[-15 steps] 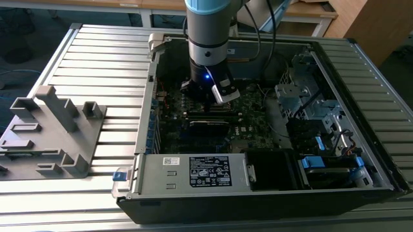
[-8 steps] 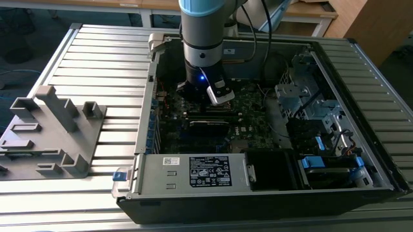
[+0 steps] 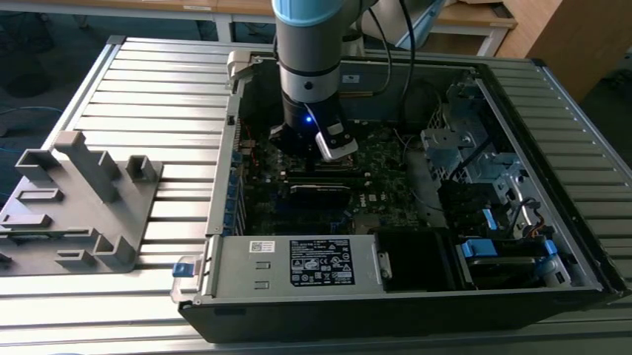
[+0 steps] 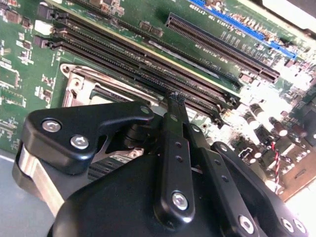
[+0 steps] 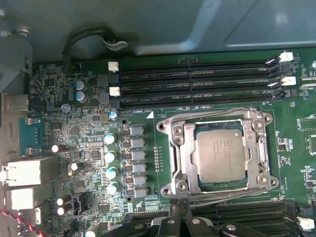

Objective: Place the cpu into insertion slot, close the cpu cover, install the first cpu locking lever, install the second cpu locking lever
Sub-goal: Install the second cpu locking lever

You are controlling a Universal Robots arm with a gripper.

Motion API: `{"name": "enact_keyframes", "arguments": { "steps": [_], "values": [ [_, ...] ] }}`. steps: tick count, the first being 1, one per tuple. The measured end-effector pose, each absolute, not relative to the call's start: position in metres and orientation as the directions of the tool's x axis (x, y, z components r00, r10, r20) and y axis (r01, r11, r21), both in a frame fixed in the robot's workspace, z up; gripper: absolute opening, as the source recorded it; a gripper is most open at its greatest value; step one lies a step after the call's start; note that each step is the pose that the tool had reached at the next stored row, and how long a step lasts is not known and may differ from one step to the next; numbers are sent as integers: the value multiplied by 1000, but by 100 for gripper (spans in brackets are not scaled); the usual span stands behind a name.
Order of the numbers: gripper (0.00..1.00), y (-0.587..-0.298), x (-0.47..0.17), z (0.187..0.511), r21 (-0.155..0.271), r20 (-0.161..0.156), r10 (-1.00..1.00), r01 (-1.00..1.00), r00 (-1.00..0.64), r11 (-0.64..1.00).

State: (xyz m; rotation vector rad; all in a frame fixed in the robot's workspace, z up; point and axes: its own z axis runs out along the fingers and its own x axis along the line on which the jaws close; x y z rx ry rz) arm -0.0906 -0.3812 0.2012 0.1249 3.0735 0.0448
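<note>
The cpu (image 5: 219, 150) lies flat in the insertion slot (image 5: 174, 190), its grey-brown face showing through the window of the cpu cover (image 5: 183, 148). The silver cover frame lies down over it. Thin wire levers run along two opposite sides of the socket, one (image 5: 217, 109) by the memory slots and one (image 5: 232, 197) on the other side. My gripper (image 4: 175, 98) is shut with nothing visible between its black fingers. Its tip hangs over the socket's edge next to the long memory slots. It also shows in the first wrist view (image 5: 177, 212), at a socket corner. In the exterior view the arm (image 3: 311, 66) stands over the motherboard.
The motherboard lies inside an open computer case (image 3: 513, 96) with raised walls all around. A grey power-supply box (image 3: 296, 262) fills the near side and a drive cage (image 3: 474, 155) sits on the exterior view's right. A grey fixture (image 3: 79, 200) stands on the slatted table at that view's left.
</note>
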Motion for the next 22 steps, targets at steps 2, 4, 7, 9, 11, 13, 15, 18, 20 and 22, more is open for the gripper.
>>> {"name": "enact_keyframes", "arguments": {
  "steps": [2,4,7,9,11,13,15,18,20,22],
  "values": [
    [11,-381,-91,201,34,-64,82,80,-995,996],
    [11,-381,-92,201,38,-64,82,80,-995,996],
    [11,-381,-94,201,59,-63,84,80,-995,995],
    [11,-381,-95,200,68,-62,84,80,-995,994],
    [11,-381,-96,200,76,-62,85,80,-995,994],
    [11,-381,-96,199,84,-61,85,80,-994,993],
    [11,-382,-96,199,90,-60,86,80,-994,993],
    [11,-382,-97,199,93,-60,86,80,-995,992],
    [11,-382,-97,199,94,-60,86,80,-995,992],
    [11,-383,-98,198,96,-60,86,80,-994,992]
  ]
}}
